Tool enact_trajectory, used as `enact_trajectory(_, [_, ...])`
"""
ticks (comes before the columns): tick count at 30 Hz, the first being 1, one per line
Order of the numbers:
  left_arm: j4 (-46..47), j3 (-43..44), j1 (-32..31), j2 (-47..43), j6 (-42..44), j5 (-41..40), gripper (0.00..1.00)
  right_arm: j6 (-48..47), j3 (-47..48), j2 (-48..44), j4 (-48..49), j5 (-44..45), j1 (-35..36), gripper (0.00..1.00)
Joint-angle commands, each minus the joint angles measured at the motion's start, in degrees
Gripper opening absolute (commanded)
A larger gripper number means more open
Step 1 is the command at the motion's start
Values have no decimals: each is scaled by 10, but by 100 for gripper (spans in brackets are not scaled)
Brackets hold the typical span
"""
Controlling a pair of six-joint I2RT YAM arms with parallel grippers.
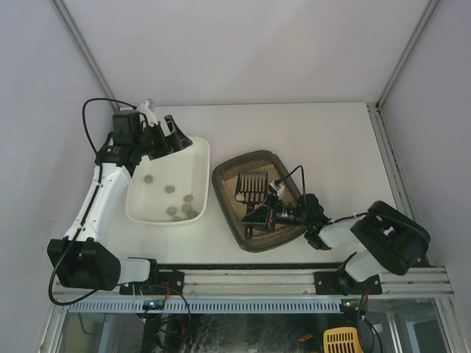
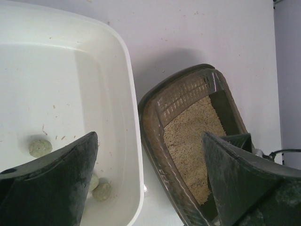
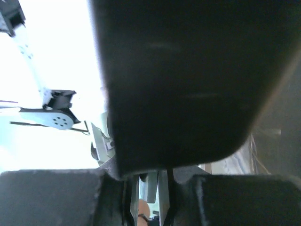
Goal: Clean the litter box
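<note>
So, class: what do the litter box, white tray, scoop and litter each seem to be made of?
The litter box: dark grey-brown moulded plastic, matte, grid-textured rim.
The white tray: smooth plastic, slight sheen, rounded corners.
The scoop: black, slotted, probably plastic.
The litter: beige fine grains, sand-like; exact material unclear.

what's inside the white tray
Several small greenish-grey clumps lie loose on the white tray's floor. The left hand hangs over its far corner, hiding that bit.
</note>
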Motion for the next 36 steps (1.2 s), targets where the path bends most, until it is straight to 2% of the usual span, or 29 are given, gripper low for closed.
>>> enact_trajectory(1, [17, -12, -2, -13, 4, 11, 94, 104, 15, 72, 216, -27, -8, 0])
enact_trajectory(4, [14, -12, -2, -13, 7, 7, 94, 87, 60, 94, 201, -48, 29, 0])
enact_trajectory(8, [16, -13, -3, -14, 7, 6, 94, 101, 9, 84, 240, -20, -35, 0])
enact_trajectory(9, [14, -12, -3, -14, 7, 6, 94, 89, 6, 76, 223, -17, -39, 0])
enact_trajectory(12, [12, -10, -3, -12, 8, 6, 94, 4, 49, 28, 61, -35, -3, 0])
enact_trajectory(14, [13, -10, -2, -10, 6, 6, 94, -28, 55, -5, -3, -33, 1, 0])
enact_trajectory(17, [15, -11, -3, -9, 6, 6, 94, -25, 19, -45, -12, -14, -39, 0])
enact_trajectory(21, [14, -11, -3, -9, 5, 6, 94, -90, 40, -87, -134, -6, -19, 0])
enact_trajectory(26, [16, -12, -3, -10, 6, 6, 94, -54, -7, -97, -73, 8, -49, 0])
enact_trajectory(29, [16, -12, -2, -11, 6, 6, 93, -113, 45, -97, -177, 18, 0, 0])
enact_trajectory(31, [17, -13, -3, -12, 6, 6, 93, -96, 47, -86, -144, 4, 12, 0])
enact_trajectory(34, [17, -14, -3, -14, 6, 6, 93, -9, -24, -69, 26, -3, -58, 0])
enact_trajectory(35, [17, -14, -3, -15, 6, 6, 93, 7, -40, -62, 62, 1, -71, 0])
enact_trajectory(36, [17, -14, -2, -15, 6, 7, 93, 9, -39, -60, 58, 0, -70, 0])
